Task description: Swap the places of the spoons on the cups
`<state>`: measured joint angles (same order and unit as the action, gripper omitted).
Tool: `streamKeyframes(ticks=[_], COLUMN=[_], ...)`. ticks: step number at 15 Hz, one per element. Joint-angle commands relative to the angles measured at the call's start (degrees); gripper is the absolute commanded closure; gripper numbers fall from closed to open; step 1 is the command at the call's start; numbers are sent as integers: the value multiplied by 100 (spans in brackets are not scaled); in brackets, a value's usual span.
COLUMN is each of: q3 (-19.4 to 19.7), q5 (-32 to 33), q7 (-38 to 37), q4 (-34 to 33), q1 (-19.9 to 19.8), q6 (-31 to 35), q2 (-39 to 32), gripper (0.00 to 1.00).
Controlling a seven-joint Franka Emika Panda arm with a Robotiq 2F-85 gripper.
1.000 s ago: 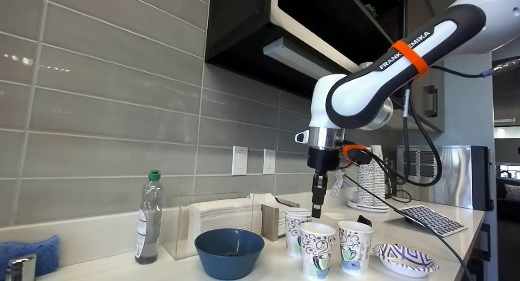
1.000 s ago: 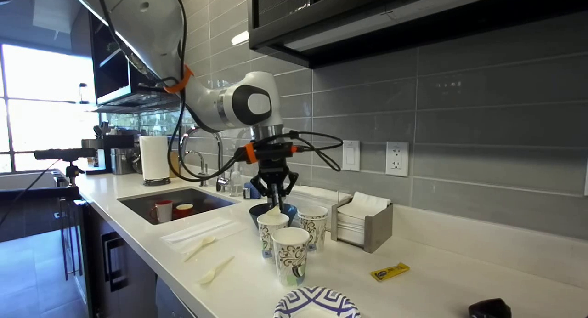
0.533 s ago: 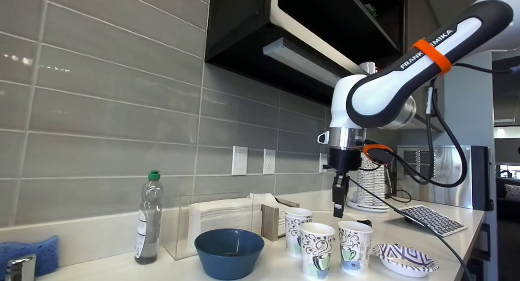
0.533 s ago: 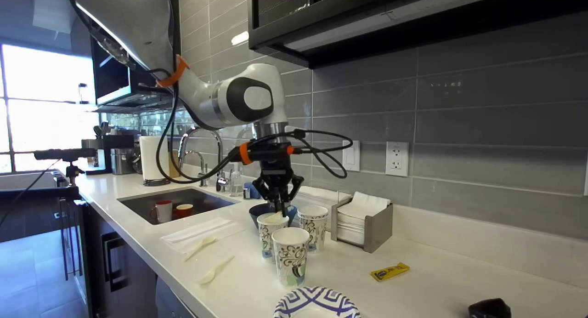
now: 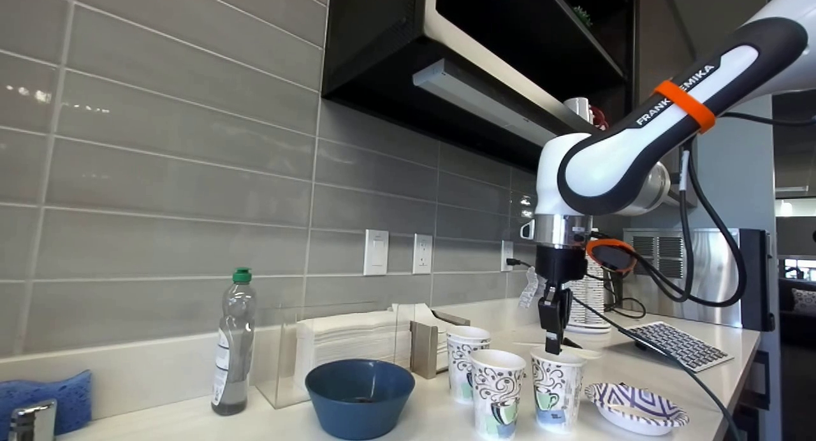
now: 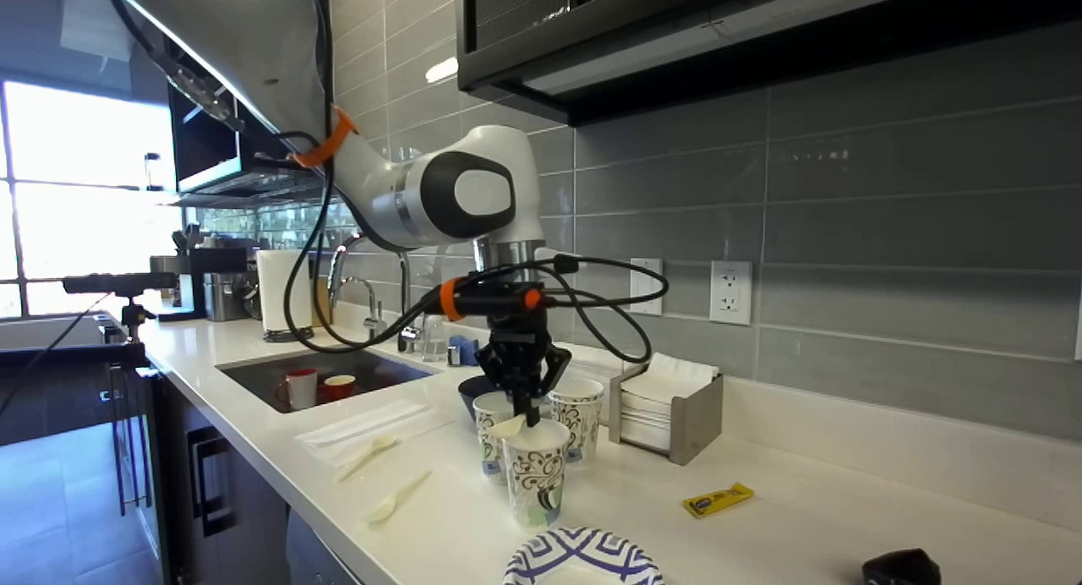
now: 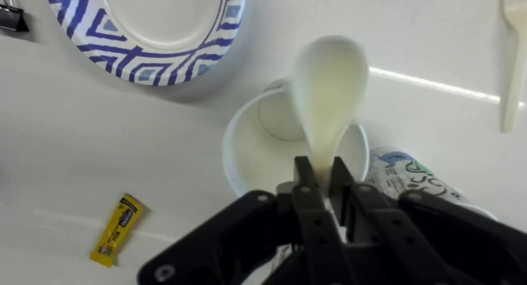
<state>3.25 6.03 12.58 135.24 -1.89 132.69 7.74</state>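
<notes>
My gripper (image 7: 322, 169) is shut on a pale cream spoon (image 7: 332, 77), whose bowl end points away from the jaws. In both exterior views the gripper (image 5: 553, 348) (image 6: 526, 412) is at the mouth of the white patterned cup nearest the dish (image 5: 557, 390) (image 6: 537, 479). The spoon lies roughly level across this cup's opening (image 7: 255, 153); I cannot tell whether it touches the rim. Two more such cups stand close by: one beside the napkin holder (image 6: 577, 416) and one towards the blue bowl (image 6: 489, 437). No other spoon shows clearly on a cup.
A blue-patterned dish (image 5: 637, 408) stands beside the cup under the gripper. A blue bowl (image 5: 360, 399), napkin holder (image 6: 697, 416) and yellow packet (image 7: 117, 231) are around. A pale fork (image 7: 516, 50) shows in the wrist view. Two pale utensils (image 6: 368, 454) (image 6: 399, 494) lie near the counter's front edge.
The gripper has carried the spoon from above the cups nearer the blue bowl to the cup nearest the dish, and has come lower. The cups have not moved.
</notes>
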Motion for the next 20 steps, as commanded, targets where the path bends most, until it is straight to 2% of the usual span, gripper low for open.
streamKeyframes(ticks=[1,20], q3=[33,74], q5=[18,-181], q7=[-217,-253], q4=[54,35], q1=[-80,-77], q6=[136,310], q2=[70,-163], gripper=[97,97])
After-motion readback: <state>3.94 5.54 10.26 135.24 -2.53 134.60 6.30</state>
